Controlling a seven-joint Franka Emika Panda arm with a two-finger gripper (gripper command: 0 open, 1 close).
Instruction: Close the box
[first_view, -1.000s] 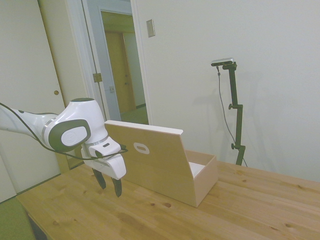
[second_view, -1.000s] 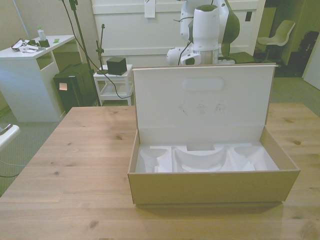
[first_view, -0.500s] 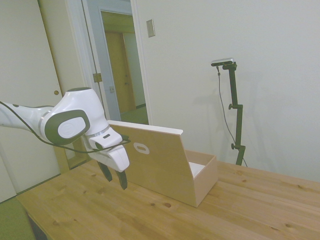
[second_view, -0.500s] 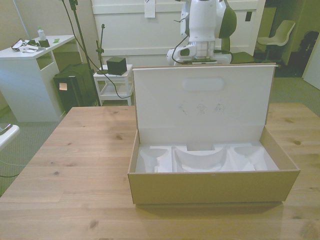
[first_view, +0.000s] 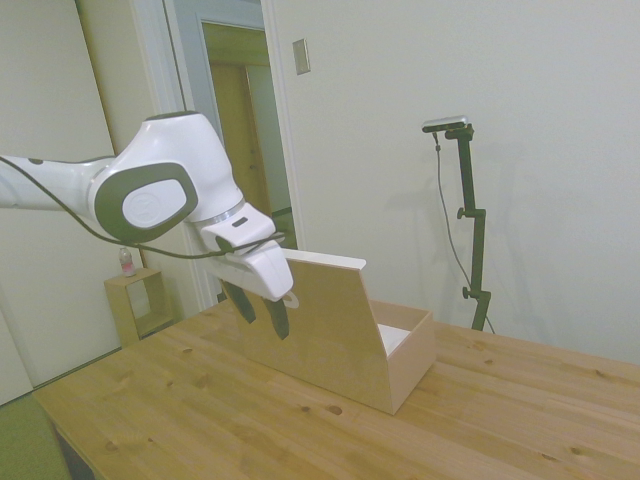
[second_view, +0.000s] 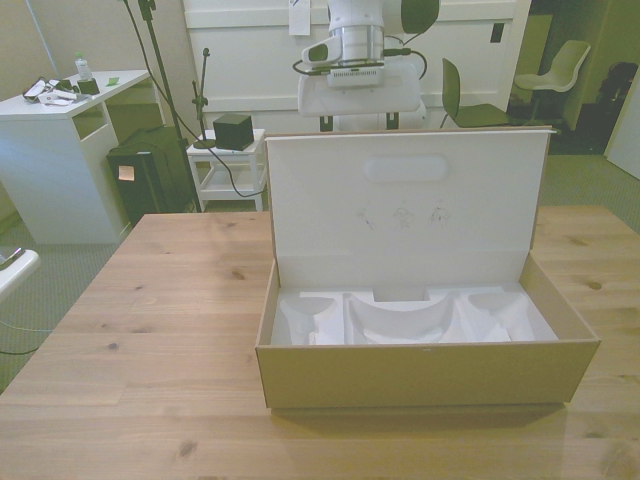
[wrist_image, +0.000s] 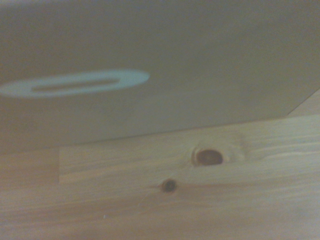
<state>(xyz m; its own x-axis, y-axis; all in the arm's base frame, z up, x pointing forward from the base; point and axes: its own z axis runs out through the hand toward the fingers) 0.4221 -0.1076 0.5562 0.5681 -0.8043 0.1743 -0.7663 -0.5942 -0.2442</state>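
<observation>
The large light-brown rectangular cardboard box (second_view: 425, 372) sits on the wooden table (second_view: 150, 330), its hinged lid (second_view: 408, 205) standing upright (white inner face toward the front camera). Inside lies a white moulded insert (second_view: 400, 322) with empty hollows. The white two-finger gripper (first_view: 262, 315) hangs just behind the lid's brown outer face, fingers (first_view: 276, 316) wide open, holding nothing. The blurred wrist view seems to show the lid's white oval ring mark (wrist_image: 75, 83) ahead of the gripper.
</observation>
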